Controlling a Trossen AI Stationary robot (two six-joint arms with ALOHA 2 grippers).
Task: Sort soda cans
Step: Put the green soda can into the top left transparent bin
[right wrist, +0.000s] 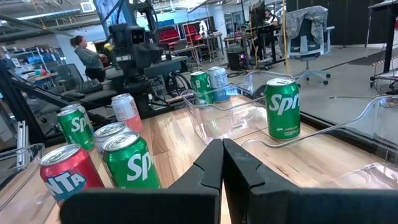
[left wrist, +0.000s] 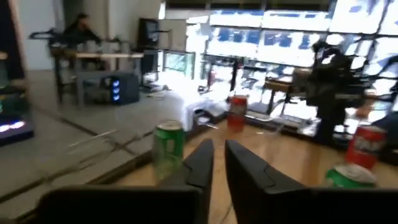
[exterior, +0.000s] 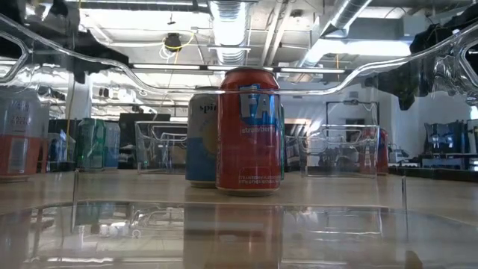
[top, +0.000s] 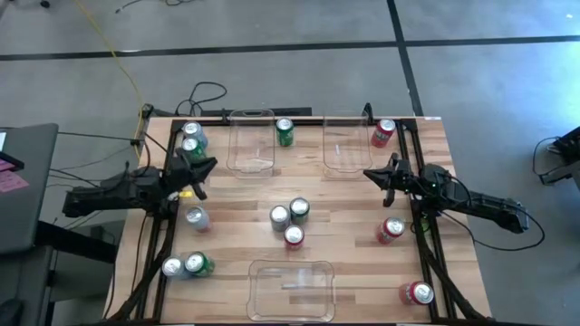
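Note:
Soda cans stand upright and scattered on the wooden table. A silver (top: 279, 215), a green (top: 298, 210) and a red can (top: 294, 237) cluster at the middle. A green can (top: 285, 132) and a red can (top: 383, 133) stand at the far edge beside the bins. Two more cans (top: 191, 139) stand at the far left, and others lie toward the near left and right. My left gripper (top: 210, 166) hovers level at the left side, its fingers (left wrist: 205, 158) a narrow gap apart with nothing between them. My right gripper (right wrist: 222, 149) waits level at the right side, shut and empty.
Two clear plastic bins (top: 251, 145) (top: 349, 145) stand at the far edge, and a third clear bin (top: 292, 290) at the near edge. Dark rails run along the table's left and right sides. Bare wood lies between the middle cluster and each gripper.

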